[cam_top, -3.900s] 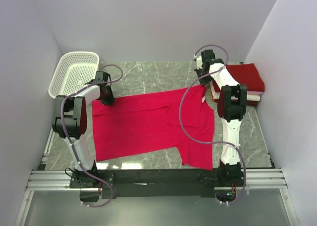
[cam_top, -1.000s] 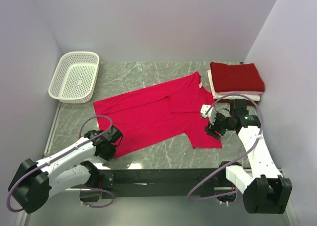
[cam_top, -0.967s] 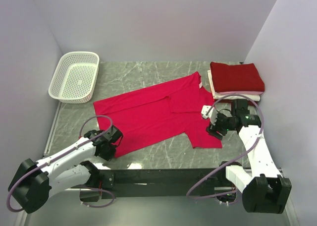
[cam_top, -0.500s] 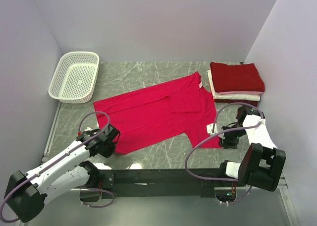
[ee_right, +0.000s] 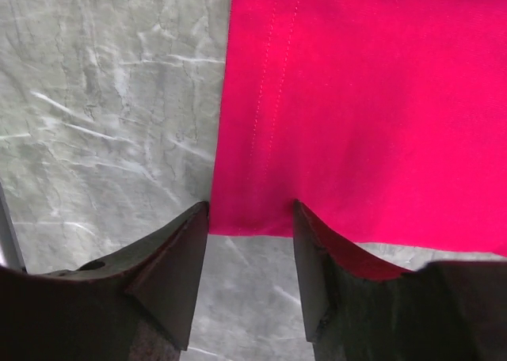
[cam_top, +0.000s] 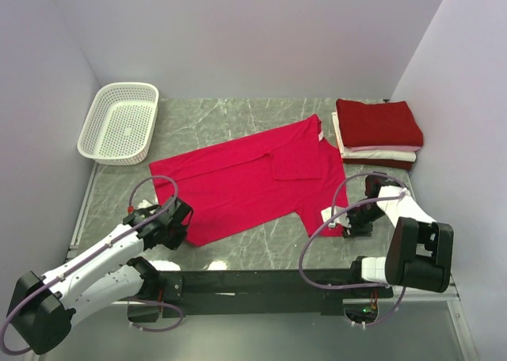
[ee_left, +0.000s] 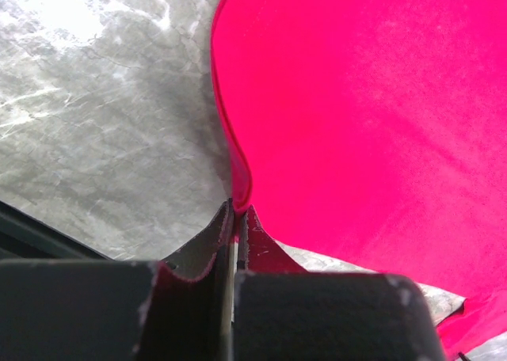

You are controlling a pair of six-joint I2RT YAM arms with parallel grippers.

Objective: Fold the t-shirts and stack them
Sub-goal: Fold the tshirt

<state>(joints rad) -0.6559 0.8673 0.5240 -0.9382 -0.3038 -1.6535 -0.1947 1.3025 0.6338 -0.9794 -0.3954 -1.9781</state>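
Low in the top view, the left pincer [cam_top: 169, 227] sits at the lower left corner of the pinkish-red t-shirt [cam_top: 253, 183]. Its wrist view shows the jaws pressed together, with the hem of the shirt [ee_left: 356, 100] nipped between their tips. The right pincer [cam_top: 349, 222] is at the shirt's lower right corner. Its wrist view shows the jaws parted, one on either side of the stitched hem corner, holding nothing yet.

The step in hand looks like taking both near corners for a fold. To do it well, the right pincer should probably press its tips down to the tabletop [cam_top: 238, 119] and bite a little deeper than the stitching, so the cloth cannot slip out. Both corners should then rise level and together, with the hem kept lightly taut between them. If one side leads, the cloth may bunch along the slant.

The shirt lies flat and skewed across the middle of the frame. At the upper right, the crimson t-shirt [cam_top: 379, 122] rests folded on the white t-shirt [cam_top: 374, 152]. The basket [cam_top: 119, 123] stands at the upper left.
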